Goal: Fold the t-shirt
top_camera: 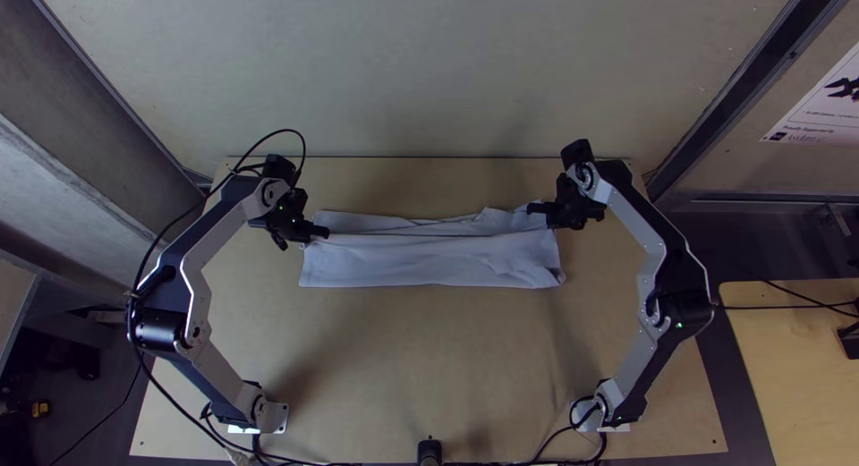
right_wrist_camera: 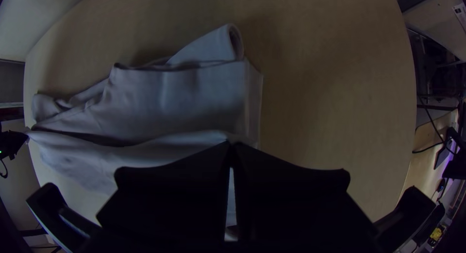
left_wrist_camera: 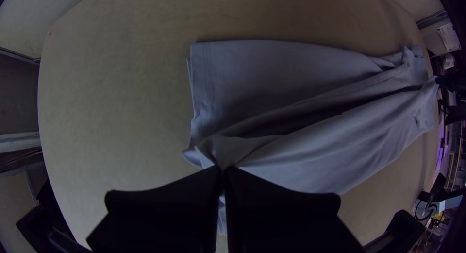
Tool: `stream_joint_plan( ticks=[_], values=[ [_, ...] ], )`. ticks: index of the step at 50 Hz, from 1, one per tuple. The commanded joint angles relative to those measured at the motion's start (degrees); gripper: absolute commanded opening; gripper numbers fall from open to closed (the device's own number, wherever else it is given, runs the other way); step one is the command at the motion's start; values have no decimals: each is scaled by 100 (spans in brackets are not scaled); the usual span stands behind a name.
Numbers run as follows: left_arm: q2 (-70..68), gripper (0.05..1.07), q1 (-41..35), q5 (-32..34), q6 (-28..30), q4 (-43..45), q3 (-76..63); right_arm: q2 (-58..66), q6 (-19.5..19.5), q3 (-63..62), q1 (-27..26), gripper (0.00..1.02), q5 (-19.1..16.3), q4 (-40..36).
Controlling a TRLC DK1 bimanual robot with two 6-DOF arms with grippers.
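The pale grey-blue cotton-like t-shirt (top_camera: pixel 429 262) lies as a long, narrow, layered strip across the light wooden table (top_camera: pixel 403 368), smoother along its side nearer the arm bases and wrinkled along its far side. At the t-shirt's left end, the black left gripper (left_wrist_camera: pixel 222 169) is closed on a gathered pinch of cloth, from which creases fan out. At the t-shirt's right end, the black right gripper (right_wrist_camera: pixel 234 145) is likewise closed, a raised ridge of fabric running to its tips. Beyond these ends stand the silver-grey left arm (top_camera: pixel 195 296) and the silver-grey right arm (top_camera: pixel 660 242).

The step in hand is probably a lengthwise fold. Principal hazards: if the two pinches hold unequal numbers of layers, the fold may come down skewed, with an inner layer left behind. Too much outward pull could slip the cloth from the tips, since each pinch looks shallow. The curled flap (right_wrist_camera: pixel 208 46) beyond the t-shirt's right pinch may be trapped underneath, leaving a lump.
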Motion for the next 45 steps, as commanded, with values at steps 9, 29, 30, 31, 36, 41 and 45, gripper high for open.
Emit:
stream_joint_plan(
  ticks=[9,29,30,31,36,41,45],
  values=[
    [674,68,82,-29,-49,451,294,930,-241,409,-106,30,162,199],
    [305,103,679,1157,-612,609,479,368,-259,954,-466,95,206,76],
    [261,103,741,1210,-629,609,479,297,-294,980,-475,95,277,76],
    [226,103,794,1280,-656,609,479,227,-338,1015,-484,95,382,84],
    [85,103,1128,1904,-735,521,470,-195,-338,1033,-484,96,417,49],
    [24,103,1497,2546,-779,345,453,-555,-338,1068,-484,96,426,49],
    [15,103,1769,2713,-972,337,321,-775,-329,1130,-502,96,417,40]
  ],
)
